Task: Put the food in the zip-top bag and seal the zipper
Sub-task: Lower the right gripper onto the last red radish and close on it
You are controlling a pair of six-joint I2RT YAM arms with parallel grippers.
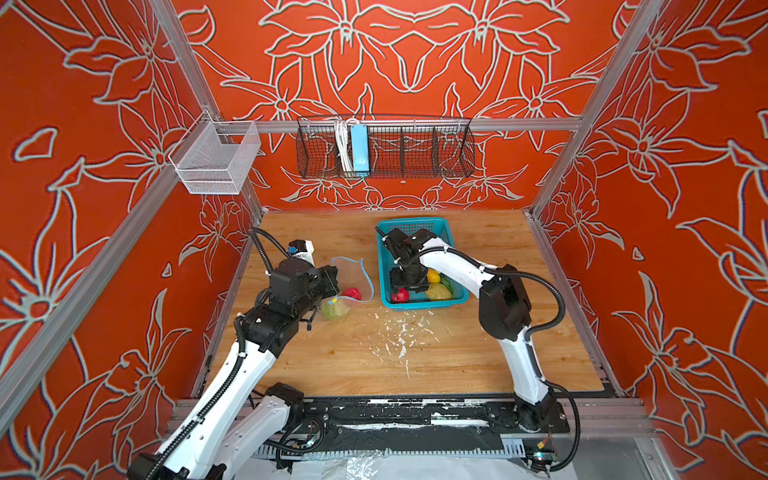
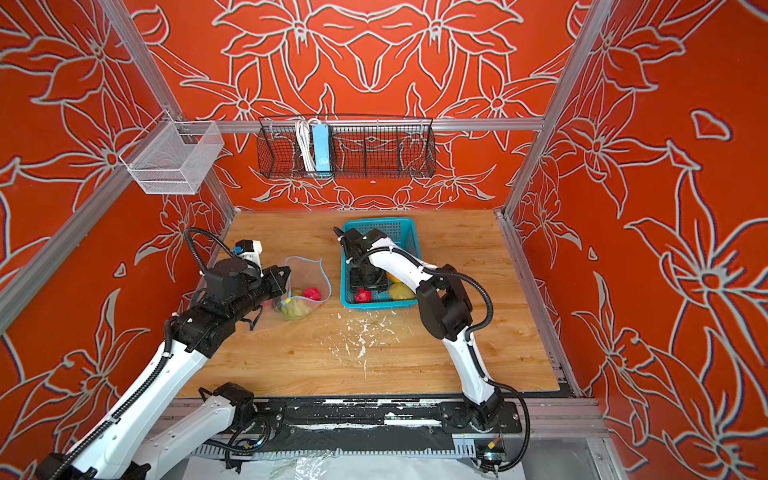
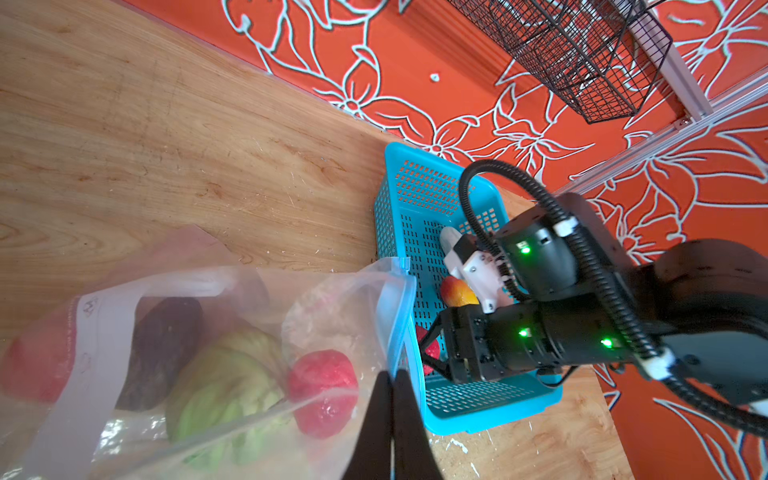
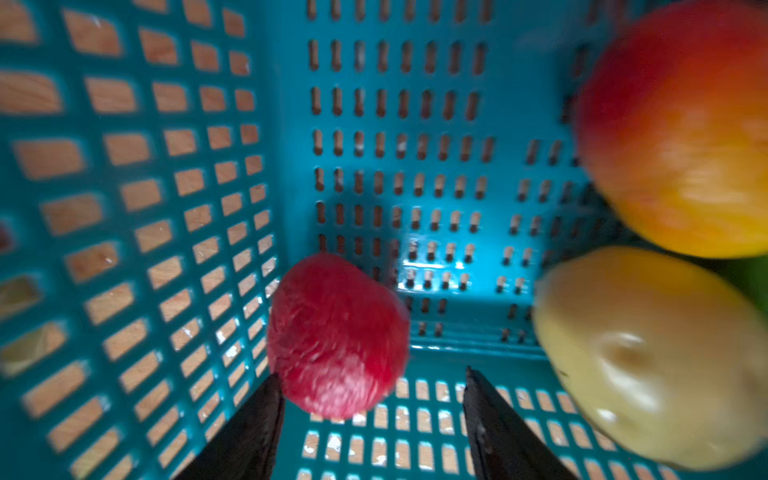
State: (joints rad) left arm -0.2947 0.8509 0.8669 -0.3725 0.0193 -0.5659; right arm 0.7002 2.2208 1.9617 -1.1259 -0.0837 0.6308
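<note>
Two top views first: the bag [image 1: 353, 274] lies open just left of the basket [image 1: 419, 305] with the cabbage [image 1: 334, 308] inside it. The right arm [image 1: 453, 266] covers its own jaws.

Left wrist: my left gripper [image 3: 392, 378] is pinched shut on the bag rim beside the zipper [image 3: 401, 316]. I worry the thin film could slip and the mouth collapse.

Right wrist: my right gripper [image 4: 372, 374] is partly open astride the strawberry [image 4: 336, 336]. One finger is near touching it and the other is apart. Closing off-centre may squirt it toward the potato [image 4: 648, 357]. The view is blurred and the mango [image 4: 681, 124] is cut off.

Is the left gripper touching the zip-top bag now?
Touching. The left wrist view shows the left gripper shut on the rim of the zip-top bag, with the plastic running in between its jaws.
</note>
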